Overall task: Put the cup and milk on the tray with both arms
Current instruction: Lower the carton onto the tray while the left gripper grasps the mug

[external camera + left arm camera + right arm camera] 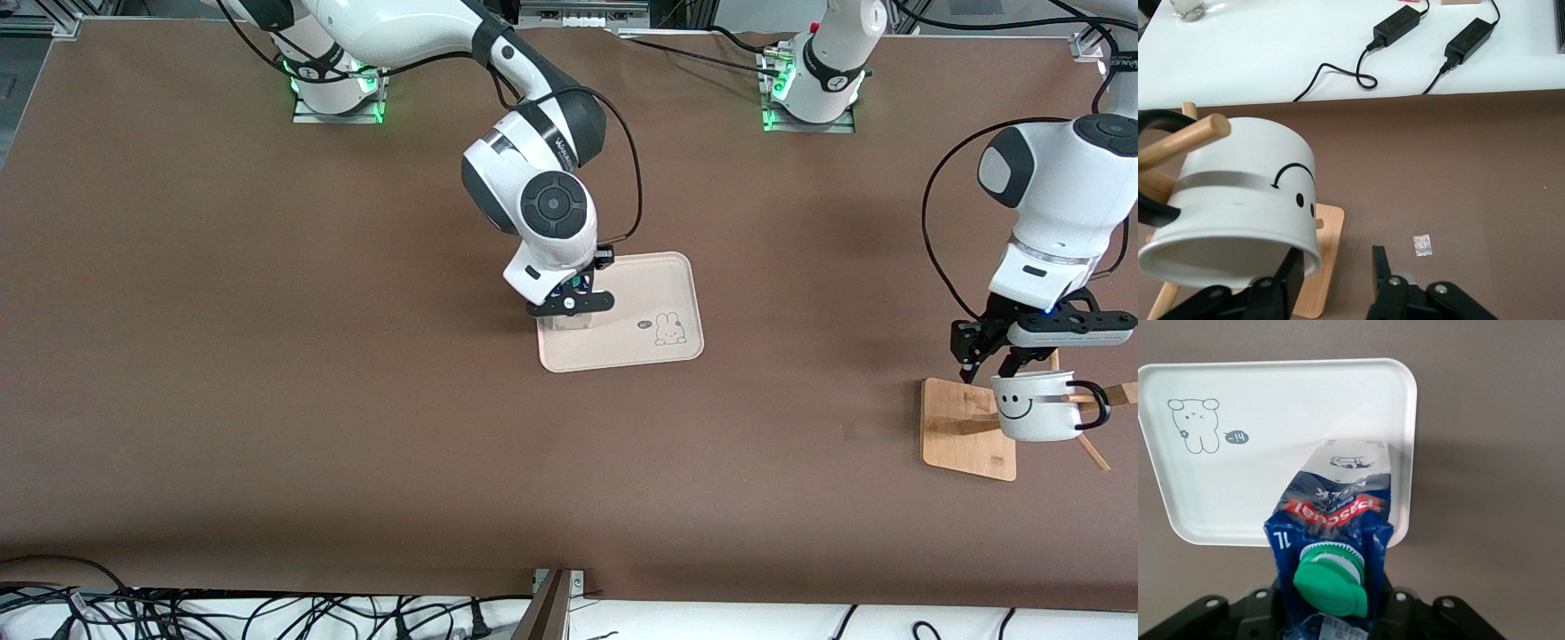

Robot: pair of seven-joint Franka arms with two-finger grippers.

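Two jobs run at once: your right gripper point(570, 309) clamps the milk point(1331, 520) upright on the tray's point(662, 267) 8 o'clock corner, sparing room, while your left gripper point(1335, 283), fingers apart astride its rim, addresses the cup point(1031, 411) hanging on the rack point(965, 431) at 3 o'clock.

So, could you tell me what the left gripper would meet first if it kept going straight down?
Probably the cup, whose rim sits at one fingertip of the left gripper, with the wooden rack base below it.

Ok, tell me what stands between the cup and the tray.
Nothing on the bare table between them. The cup hangs by its handle on a peg of the wooden rack; the milk stands on the tray, with room beside it.
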